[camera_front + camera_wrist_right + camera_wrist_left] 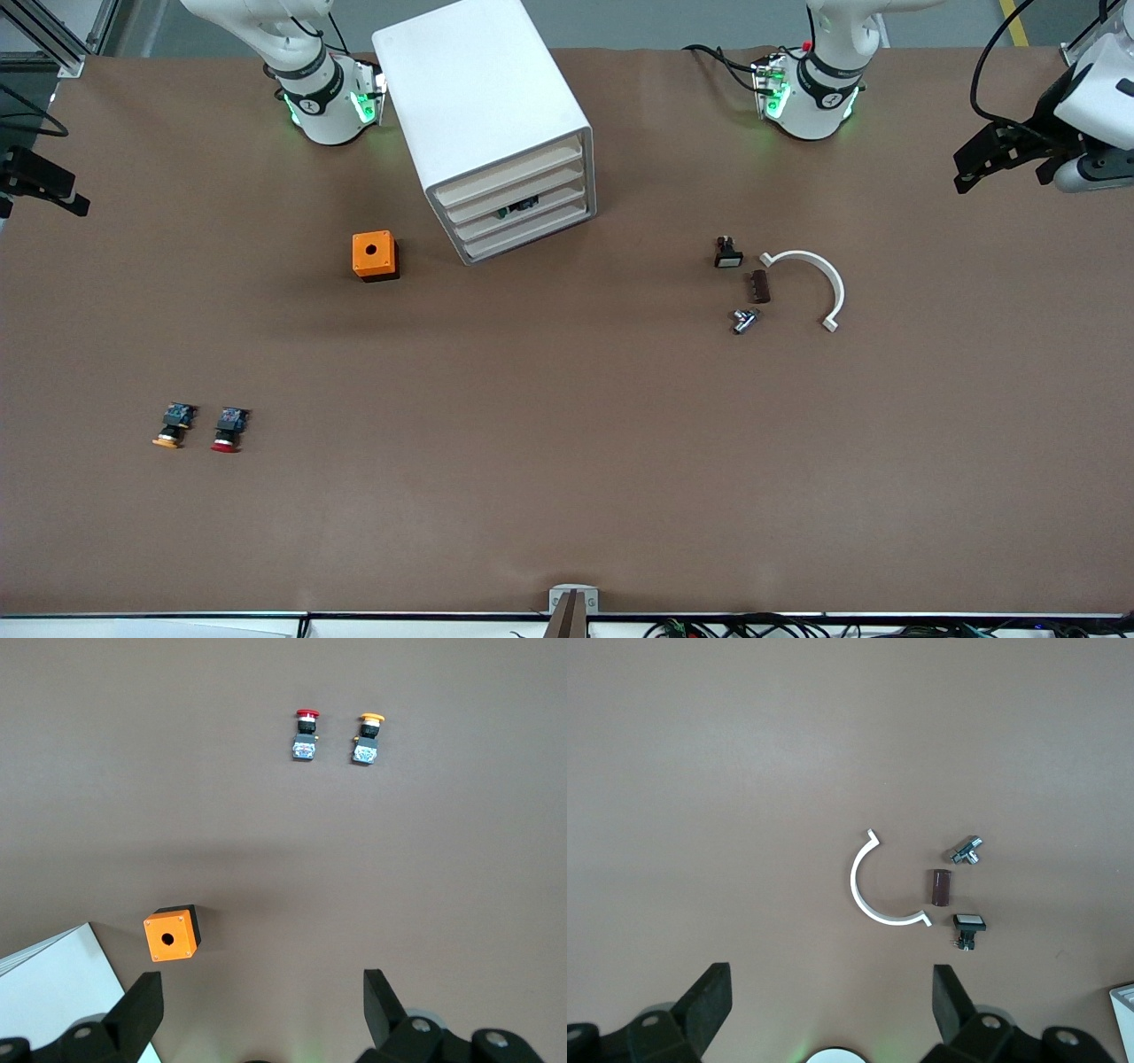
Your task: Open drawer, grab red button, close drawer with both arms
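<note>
The red-capped button (229, 430) lies on its side on the brown table toward the right arm's end, beside a like one with an orange-yellow cap (174, 425). It also shows in the right wrist view (305, 734). The white cabinet (483, 106) stands between the arm bases, and its drawers (523, 199) are all shut. My left gripper (830, 1005) is open and empty, high over the table by its base. My right gripper (261, 1010) is open and empty, high over the table beside the cabinet. Both grippers show in the front view.
An orange cube with a round hole (374, 255) sits beside the cabinet. Toward the left arm's end lie a white half ring (815, 279), a black switch (727, 252), a brown block (760, 286) and a metal part (744, 320). Dark equipment (992, 155) juts in at the table's end.
</note>
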You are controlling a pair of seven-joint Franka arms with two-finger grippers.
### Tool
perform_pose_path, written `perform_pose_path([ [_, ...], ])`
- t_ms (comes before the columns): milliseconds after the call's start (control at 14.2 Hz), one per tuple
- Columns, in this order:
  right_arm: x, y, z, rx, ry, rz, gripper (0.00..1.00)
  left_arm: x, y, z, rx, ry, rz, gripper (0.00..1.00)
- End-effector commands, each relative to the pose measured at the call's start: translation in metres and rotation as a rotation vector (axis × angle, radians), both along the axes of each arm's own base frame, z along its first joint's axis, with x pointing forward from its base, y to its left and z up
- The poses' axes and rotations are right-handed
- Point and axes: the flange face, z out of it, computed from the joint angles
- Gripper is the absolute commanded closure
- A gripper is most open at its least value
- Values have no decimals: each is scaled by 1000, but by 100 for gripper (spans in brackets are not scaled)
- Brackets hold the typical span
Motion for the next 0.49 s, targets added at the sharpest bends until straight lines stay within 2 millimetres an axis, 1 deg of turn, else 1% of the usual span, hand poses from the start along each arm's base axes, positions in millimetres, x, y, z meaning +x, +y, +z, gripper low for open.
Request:
perform_pose_path([
  [0, -13, 3, 3, 6, -13, -2, 0, 11, -5, 14, -20, -13, -25, 0],
  [141, -14, 4, 8, 3, -26, -9, 0, 12, -9, 16, -21, -4, -32, 0],
  [212, -14, 6, 9, 2, -29, -4, 0, 13, -13, 14, -21, 1, -40, 0],
  [423, -15, 8, 9, 3, -23, -1, 0, 11, -17, 19, -18, 3, -47, 0],
])
